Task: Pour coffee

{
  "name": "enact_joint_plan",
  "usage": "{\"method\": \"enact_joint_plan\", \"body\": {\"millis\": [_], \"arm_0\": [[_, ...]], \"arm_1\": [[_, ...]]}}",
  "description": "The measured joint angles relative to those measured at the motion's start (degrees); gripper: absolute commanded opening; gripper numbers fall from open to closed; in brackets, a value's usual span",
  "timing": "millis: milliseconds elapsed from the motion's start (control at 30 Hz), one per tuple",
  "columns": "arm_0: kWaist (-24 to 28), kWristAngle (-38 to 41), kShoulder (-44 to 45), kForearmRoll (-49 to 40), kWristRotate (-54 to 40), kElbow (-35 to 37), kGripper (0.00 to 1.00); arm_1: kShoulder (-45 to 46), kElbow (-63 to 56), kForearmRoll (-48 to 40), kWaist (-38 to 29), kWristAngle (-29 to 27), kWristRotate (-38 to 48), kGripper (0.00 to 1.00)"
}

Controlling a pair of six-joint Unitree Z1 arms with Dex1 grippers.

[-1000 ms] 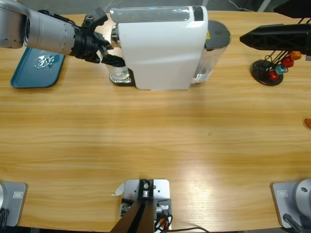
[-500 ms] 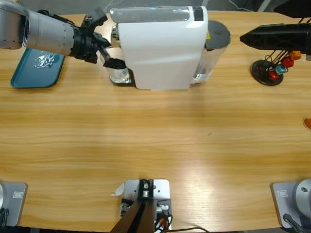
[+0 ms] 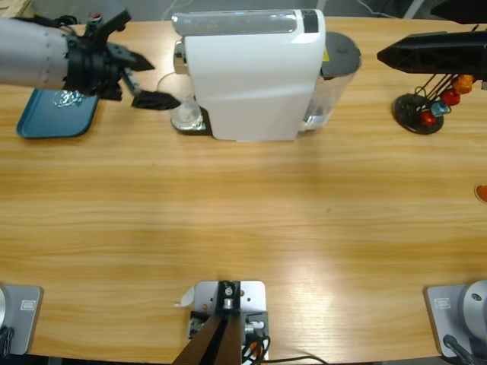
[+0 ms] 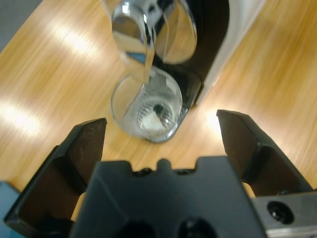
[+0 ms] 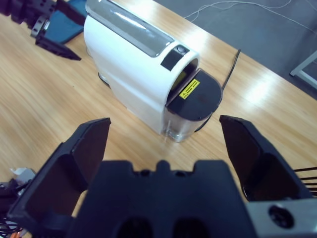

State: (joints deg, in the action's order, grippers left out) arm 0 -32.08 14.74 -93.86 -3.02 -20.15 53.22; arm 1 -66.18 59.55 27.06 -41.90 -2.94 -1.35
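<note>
No coffee lay in the glass [image 3: 185,106] under the machine's spout [image 4: 148,34], as my left gripper [image 3: 148,90] and right gripper [image 5: 166,144] gaped, holding nothing.

- Left gripper [image 3: 141,80] I have with jaws spread, just left of the glass [image 3: 183,114]; small gap between, nothing in it.
- Glass sits under the chrome spout [image 4: 148,34], tight against the white coffee machine [image 3: 255,76]. Blocked from above and from the right, so the left and front sides are free.
- Blue tray [image 3: 57,114] sits under my left arm.
- Capsule stand [image 3: 426,110] is below the right gripper [image 3: 384,55].
- Wide bare table [image 3: 251,228] in front.
</note>
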Motion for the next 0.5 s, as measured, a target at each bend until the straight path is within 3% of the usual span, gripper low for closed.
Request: {"method": "enact_joint_plan", "body": {"millis": [100,133,333,500], "arm_0": [[0.0,-1.44,4.11,-2.91,0.05,-2.31,0.964],[0.0,-1.8,5.67,-4.52,0.18,-2.63,0.96],[-0.12,-4.84,15.25,-16.07,4.66,-3.03,0.947],[-0.16,-6.57,17.58,-23.87,10.23,-3.02,0.95]], "arm_1": [[-0.63,5.11,4.78,0.02,-0.03,2.44,0.083],[-1.41,8.06,7.68,0.03,-0.11,3.05,0.0],[-8.55,23.24,17.76,1.88,-0.21,3.73,0.0],[-16.4,33.51,25.19,4.56,0.21,4.91,0.0]]}}
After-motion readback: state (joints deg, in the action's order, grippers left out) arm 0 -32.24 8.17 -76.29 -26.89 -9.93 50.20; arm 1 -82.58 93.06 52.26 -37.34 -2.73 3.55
